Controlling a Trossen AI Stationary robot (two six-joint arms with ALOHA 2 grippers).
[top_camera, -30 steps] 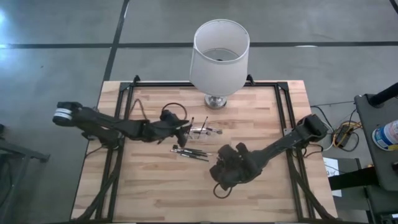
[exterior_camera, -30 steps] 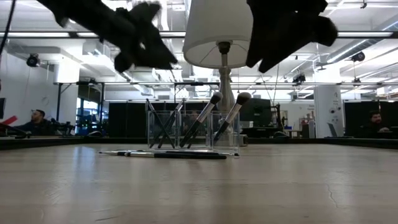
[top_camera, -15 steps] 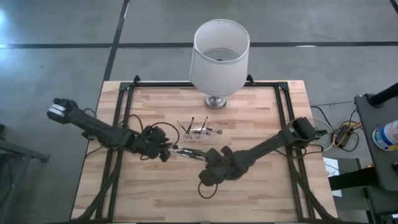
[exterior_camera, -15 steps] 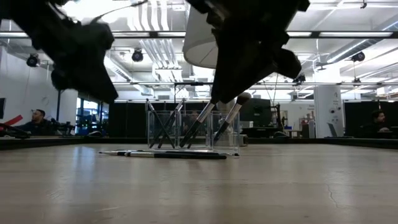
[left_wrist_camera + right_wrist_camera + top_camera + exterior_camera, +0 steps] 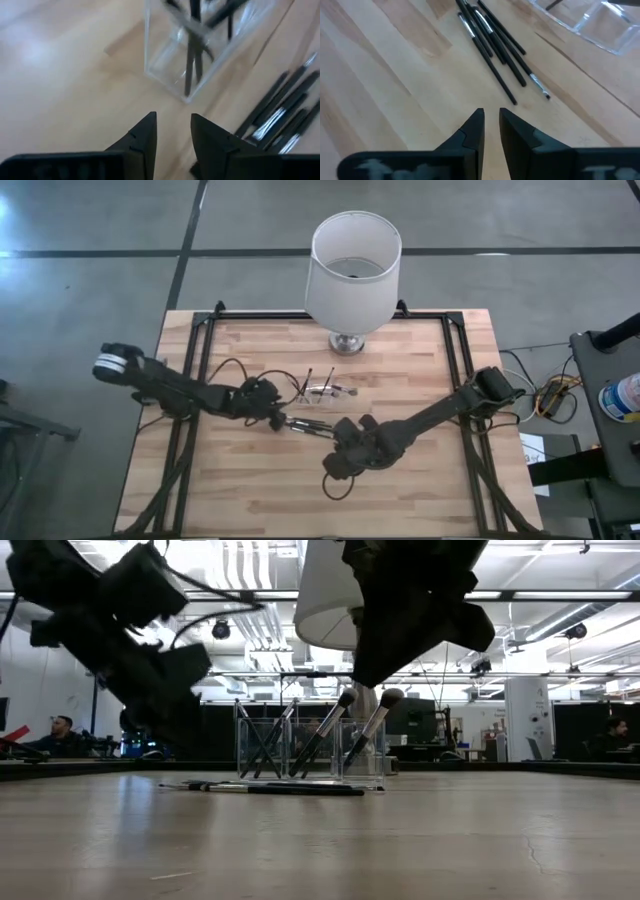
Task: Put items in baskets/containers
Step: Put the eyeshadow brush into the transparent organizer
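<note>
Several thin dark brushes lie side by side on the wood near the table's middle; they also show in the right wrist view and the left wrist view. The clear holder stands just beyond them with several brushes leaning upright in it. My left gripper hangs low at the loose brushes' left end, fingers a little apart, empty. My right gripper hovers on their near right side, fingers a narrow gap apart, empty.
A large white lampshade on a metal base stands at the table's far middle, behind the holder. Bare wood lies on the near half of the table and toward both side edges. People sit in the room beyond the table.
My left gripper has left the holder, gone toward the table's near left and come down low beside the loose brushes' left end. My right gripper has moved a little toward the table's left, closer to the loose brushes. The brushes and the holder have stayed put.
</note>
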